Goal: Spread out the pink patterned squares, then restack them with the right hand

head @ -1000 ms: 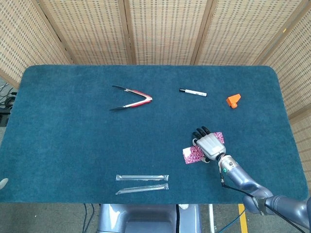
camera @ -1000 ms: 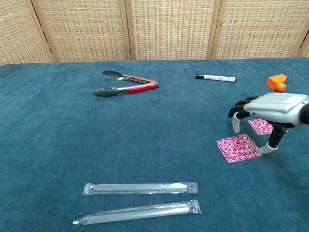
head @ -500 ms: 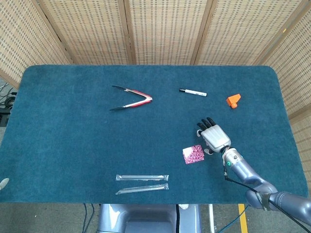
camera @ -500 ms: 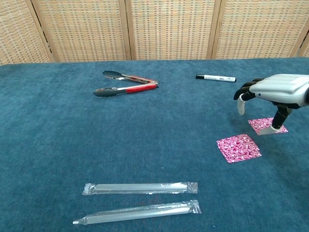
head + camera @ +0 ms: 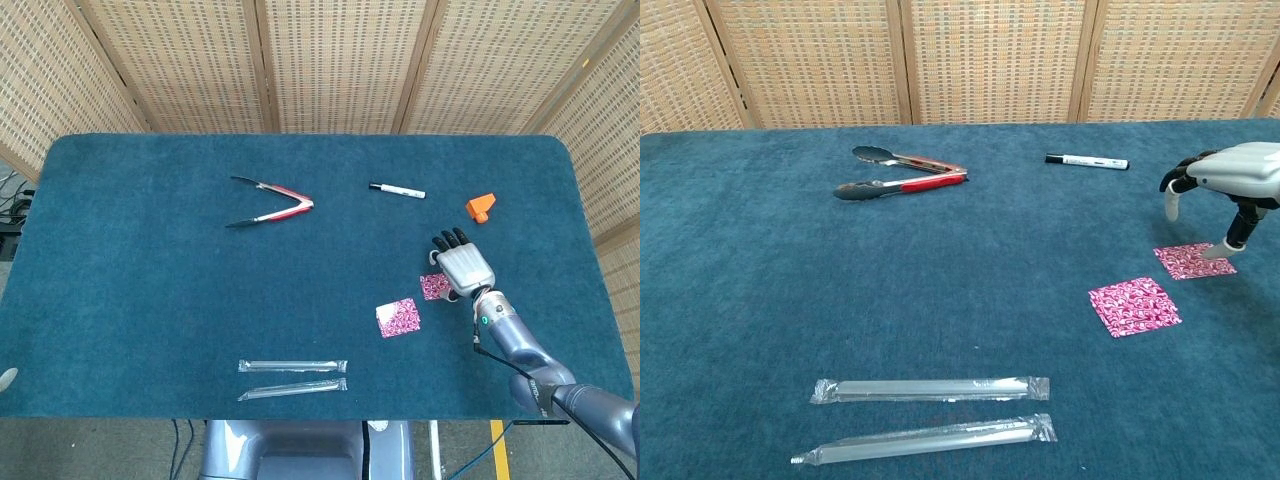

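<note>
**Blue cloth table, two pink squares laid apart**

On the blue table [image 5: 760, 300], one pink patterned square [image 5: 1134, 306] lies flat; a second square [image 5: 1194, 261] lies just right and farther. The right hand [image 5: 1230, 178] is held above it, fingers spread, a fingertip [image 5: 1213, 250] just over it.

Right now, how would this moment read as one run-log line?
phase: moving over to far square | pink squares: two, apart, flat | right robot hand: thumb above far square | left: unseen

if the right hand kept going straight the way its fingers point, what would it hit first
Probably the marker pen. In the head view the right hand points toward the table's far edge, with the marker pen between. Its fingers aim slightly left of the orange plastic block, so it would pass beside it.
</note>
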